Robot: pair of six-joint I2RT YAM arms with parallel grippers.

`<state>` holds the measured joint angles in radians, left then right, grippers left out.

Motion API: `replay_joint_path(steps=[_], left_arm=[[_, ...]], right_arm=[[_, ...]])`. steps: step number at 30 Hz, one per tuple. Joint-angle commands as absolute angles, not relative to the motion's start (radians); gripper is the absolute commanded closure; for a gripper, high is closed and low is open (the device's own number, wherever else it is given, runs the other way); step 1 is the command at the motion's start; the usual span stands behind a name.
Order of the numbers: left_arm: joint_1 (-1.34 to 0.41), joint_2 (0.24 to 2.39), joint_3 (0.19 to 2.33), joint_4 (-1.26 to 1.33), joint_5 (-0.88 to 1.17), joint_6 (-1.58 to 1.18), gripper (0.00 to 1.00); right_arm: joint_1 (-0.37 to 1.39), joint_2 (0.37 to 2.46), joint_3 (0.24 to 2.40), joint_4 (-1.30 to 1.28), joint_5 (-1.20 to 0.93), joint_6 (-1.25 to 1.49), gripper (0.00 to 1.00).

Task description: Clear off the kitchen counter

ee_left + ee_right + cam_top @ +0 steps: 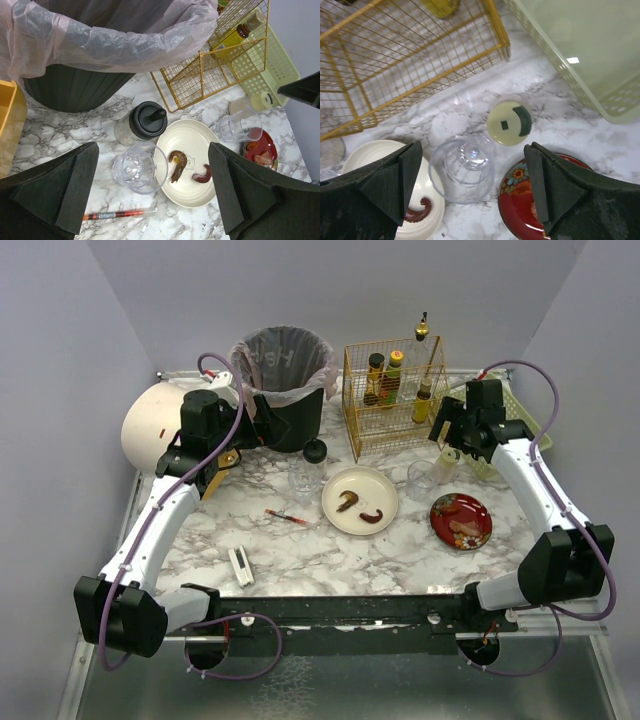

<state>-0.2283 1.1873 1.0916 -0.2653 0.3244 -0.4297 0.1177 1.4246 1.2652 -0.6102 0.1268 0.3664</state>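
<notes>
The white marble kitchen counter (300,552) carries a cream plate (360,502) with a shrimp (177,162) and a dark red curled piece (202,175), a red plate (461,521), two clear glasses (306,483) (422,478), a black-lidded jar (315,452), a cream-lidded bottle (443,465) and a red pen (287,518). My left gripper (222,472) is open and empty, above one glass (140,167) and the pen (117,215). My right gripper (447,445) is open and empty, above the other glass (462,167), between the cream plate (370,150) and the red plate (520,195).
A black bin (283,380) with a pink liner stands at the back left. A gold wire rack (395,395) holds bottles at the back. A pale green basket (515,425) sits at the back right. A small white object (241,566) lies near the front left.
</notes>
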Motion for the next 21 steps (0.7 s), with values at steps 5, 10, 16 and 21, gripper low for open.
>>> replay_joint_path(steps=[5, 10, 16, 21], left_arm=[[-0.221, 1.186, 1.082, -0.239, 0.307, -0.42, 0.01], [-0.221, 1.18, 1.078, -0.245, 0.31, -0.42, 0.01], [-0.221, 1.183, 1.082, -0.245, 0.312, -0.422, 0.01], [-0.222, 1.18, 1.12, -0.262, 0.303, -0.409, 0.01]], right_arm=[[0.113, 1.428, 1.181, -0.634, 0.286, 0.37, 0.09], [0.112, 1.484, 1.182, -0.614, 0.28, 0.339, 0.11], [0.112, 1.538, 1.181, -0.577, 0.285, 0.318, 0.12], [0.112, 1.593, 1.194, -0.55, 0.282, 0.321, 0.19]])
